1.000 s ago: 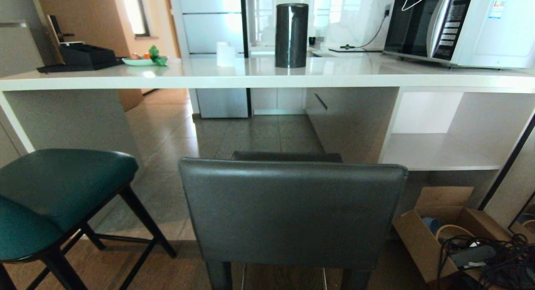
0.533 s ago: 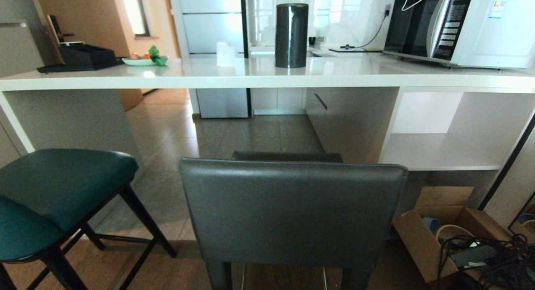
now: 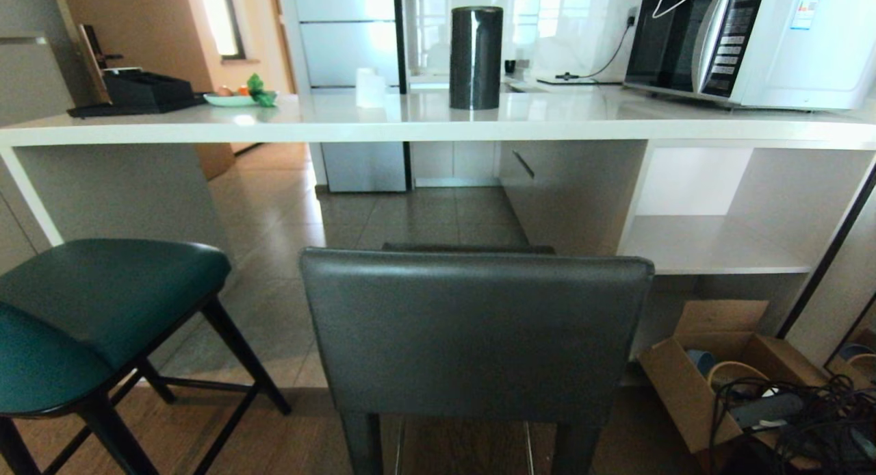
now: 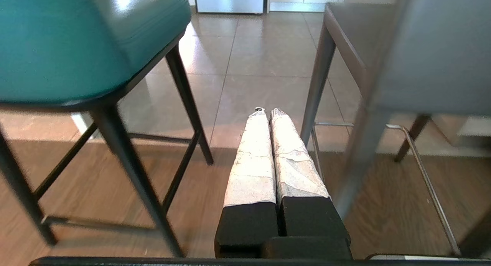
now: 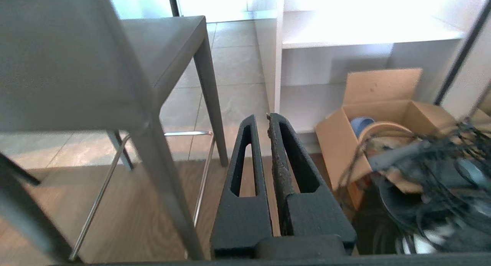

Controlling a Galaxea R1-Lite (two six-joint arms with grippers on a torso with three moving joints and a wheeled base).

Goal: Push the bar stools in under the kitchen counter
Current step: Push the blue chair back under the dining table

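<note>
Kitchen setup with tile floor past a long white kitchen counter (image 3: 424, 129) that everything sits around: a black cylinder (image 3: 475, 57) stands on top near the middle and a microwave (image 3: 746, 44) toward its right end. Grey leather stool (image 3: 475, 338) is parked just in front of the counter, backrest facing the camera, not tucked under. Teal stool (image 3: 102, 311) sits off to the left, also out from the counter. Left gripper (image 4: 267, 112) and right gripper (image 5: 260, 118) both hang low by the stool legs, fingers pressed together, gripping nothing. Cardboard box (image 3: 712, 372) of cables sits below the counter's shelf.

Glossy tile floor (image 3: 410, 222); white fridge (image 3: 349, 44)
</note>
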